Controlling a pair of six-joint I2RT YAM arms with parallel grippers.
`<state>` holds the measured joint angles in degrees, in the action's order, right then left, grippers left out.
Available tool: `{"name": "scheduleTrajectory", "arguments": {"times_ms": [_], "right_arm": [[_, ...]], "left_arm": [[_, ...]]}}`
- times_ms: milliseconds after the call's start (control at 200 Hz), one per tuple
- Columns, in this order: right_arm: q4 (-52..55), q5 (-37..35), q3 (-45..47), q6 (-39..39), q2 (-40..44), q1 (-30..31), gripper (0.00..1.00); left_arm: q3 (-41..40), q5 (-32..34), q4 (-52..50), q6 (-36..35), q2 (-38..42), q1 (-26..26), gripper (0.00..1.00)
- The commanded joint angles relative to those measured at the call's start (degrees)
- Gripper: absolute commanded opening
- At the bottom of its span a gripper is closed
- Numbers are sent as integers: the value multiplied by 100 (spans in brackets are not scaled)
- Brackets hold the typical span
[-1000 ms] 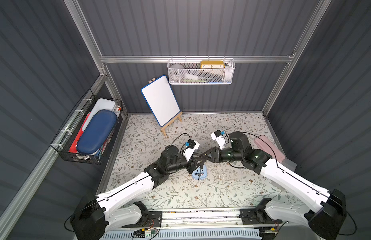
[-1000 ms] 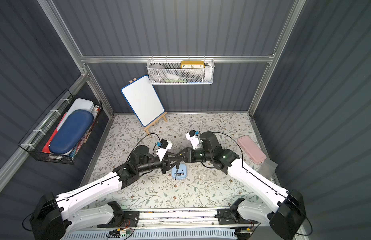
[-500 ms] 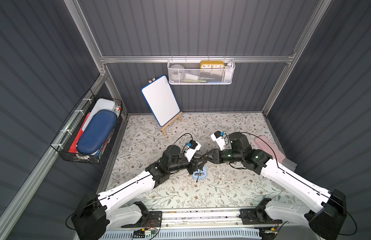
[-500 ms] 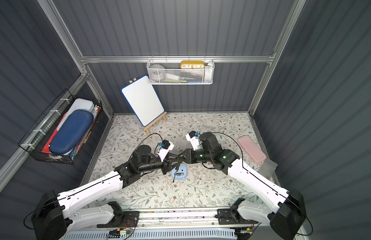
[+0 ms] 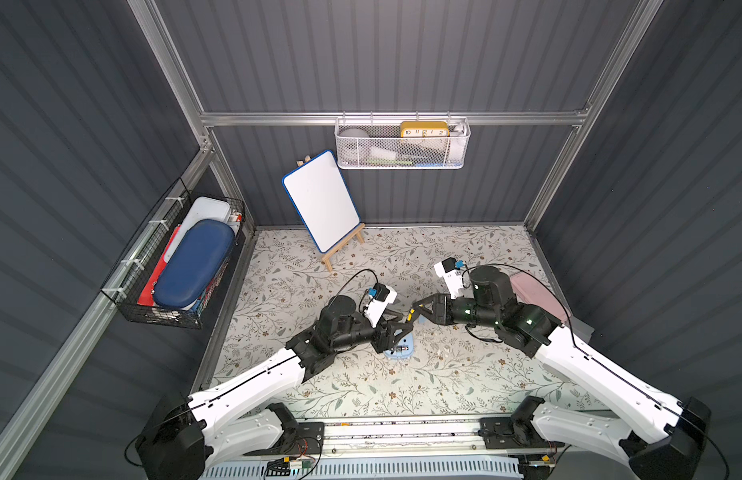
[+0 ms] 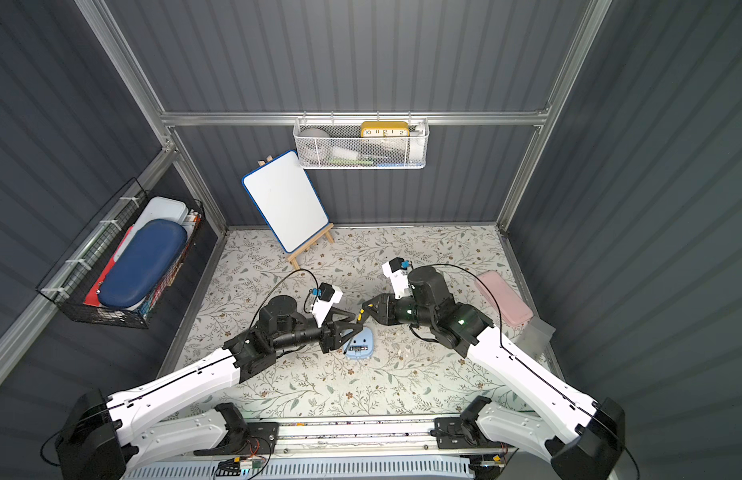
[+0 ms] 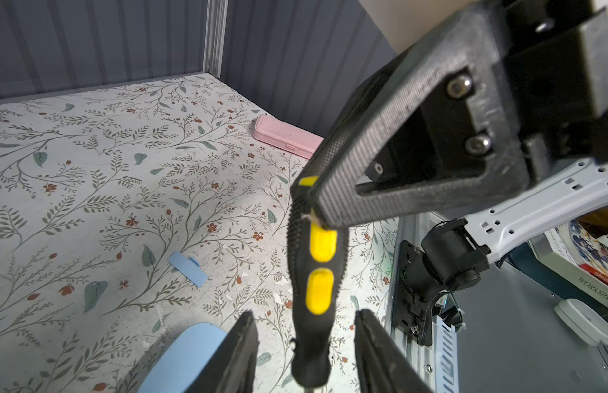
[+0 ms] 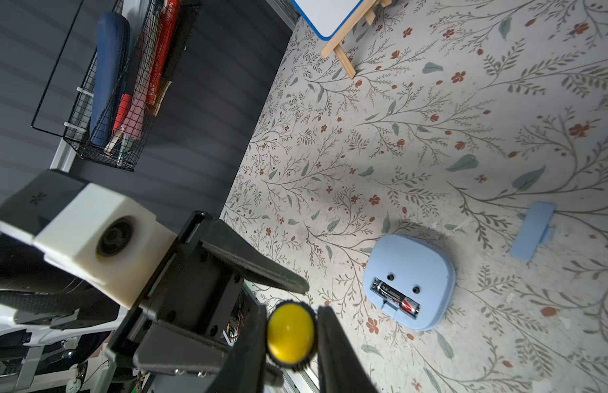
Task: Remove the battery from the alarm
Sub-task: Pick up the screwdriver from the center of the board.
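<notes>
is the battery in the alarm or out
In: the battery sits in the open slot on the back of the alarm; the cover lies apart on the table.

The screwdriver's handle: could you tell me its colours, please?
The screwdriver handle is black with yellow inserts; left wrist view.

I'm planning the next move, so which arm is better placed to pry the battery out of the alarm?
Probably the right: the right jaws grip the screwdriver, while the left jaws stand open around it. The battery sits exposed in the alarm.
</notes>
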<state>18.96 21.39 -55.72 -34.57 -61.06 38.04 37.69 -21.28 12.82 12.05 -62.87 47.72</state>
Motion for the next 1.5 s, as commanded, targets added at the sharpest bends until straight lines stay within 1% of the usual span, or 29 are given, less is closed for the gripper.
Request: {"name": "scheduleTrajectory", "arguments": {"times_ms": [0,125,170,300,360,390,450,480,625,745,825,900,976,991,1146,1331,1491], "right_arm": [[31,-105,-126,-96,146,22,10],[90,-187,-175,-83,191,6,10],[12,-105,-161,-128,174,4,9],[-81,-28,-165,-204,129,-5,9],[-155,40,-142,-251,129,-6,9],[-172,72,-141,-271,121,-3,9],[-237,139,-125,-327,120,-2,9],[-234,154,-123,-331,120,-6,9],[-222,177,-106,-366,177,-7,8],[-287,296,-41,-365,249,-2,11],[-392,422,53,-340,323,-7,19],[-604,682,184,-299,436,-8,27],[-1026,896,414,-305,564,-7,34],[-1108,931,452,-298,582,-13,36],[-1512,1210,635,-309,604,-6,42],[-1646,1308,778,-237,590,1,42],[-1579,1389,866,-178,876,-6,43]], "left_arm": [[-90,-286,164,108,-83,81,51],[-212,-549,338,197,-105,143,51],[-260,-579,393,209,-109,169,51],[-387,-624,500,309,-89,226,43],[-444,-511,518,299,-14,237,33],[-455,-436,519,292,44,233,27],[-464,-320,527,274,163,233,7],[-473,-278,553,268,209,231,0],[-464,-113,548,224,339,233,0],[-506,-290,679,263,385,235,0],[-598,-641,761,342,426,230,0],[-762,-1007,1111,599,508,226,0],[-828,-1296,1393,799,497,227,0],[-825,-1482,1424,839,484,224,0],[-732,-1954,1812,1076,481,225,0],[-484,-1863,1720,1134,605,221,0],[-438,-1705,1704,1335,448,211,0]]}}
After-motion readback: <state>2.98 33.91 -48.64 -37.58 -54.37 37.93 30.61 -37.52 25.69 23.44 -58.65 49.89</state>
